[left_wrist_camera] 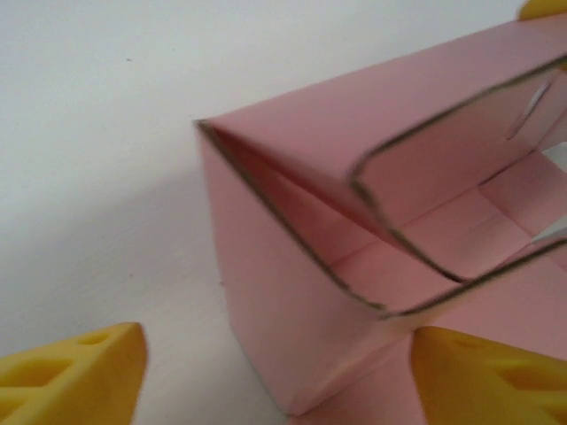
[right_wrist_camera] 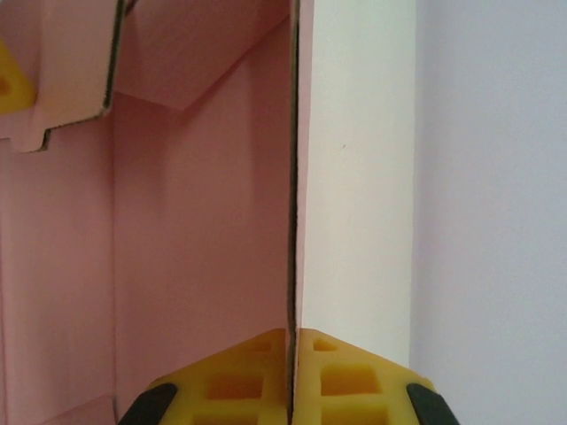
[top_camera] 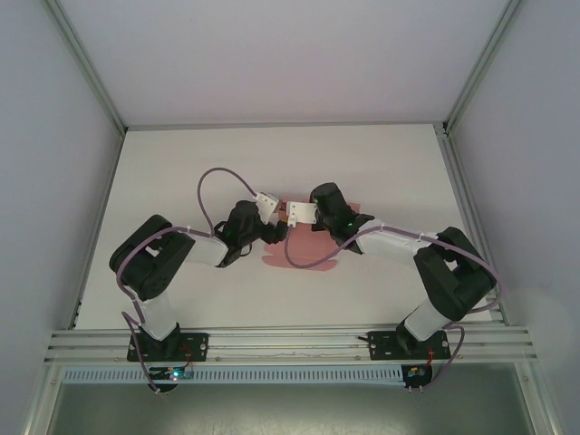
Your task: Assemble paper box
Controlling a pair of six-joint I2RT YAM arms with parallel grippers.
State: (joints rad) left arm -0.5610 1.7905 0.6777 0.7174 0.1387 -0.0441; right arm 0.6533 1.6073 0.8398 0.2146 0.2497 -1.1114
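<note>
**Figure. Part-folded paper box between two grippers, mid-assembly.**

The paper box (top_camera: 304,256) lies at the middle of the table (top_camera: 172,172), directly under and between both wrists. Its pink walls are partly raised and a rounded tuck flap (left_wrist_camera: 425,195) stands loose over the open interior.

The right gripper (right_wrist_camera: 292,372) is clenched on the box. One upright wall runs edge-on straight away from the fingertips, with the pink interior to one side of the pads and bare table to the other.

The left gripper (left_wrist_camera: 279,381) is released, its yellow fingers (left_wrist_camera: 80,376) spread wide. A raised corner of the box stands just ahead of them, in the gap. The finger on the table side is clear of the card, while the other overlaps the box's lower panel; whether it touches cannot be told.

From the left fingers the box runs ahead and toward the opposite arm. Its long axis is largely hidden by the wrists in the overhead view, so it cannot be stated.

Judged from this arrangement, the left arm is the free one and nearer the loose flap. The coming move probably turns on reaching that flap beyond the corner while the right arm steadies the wall. The near corner wall and the opposing fingertips at the far side of the box are the likeliest obstructions. A looped cable (top_camera: 213,177) arches behind the left wrist, apart from the box.
</note>
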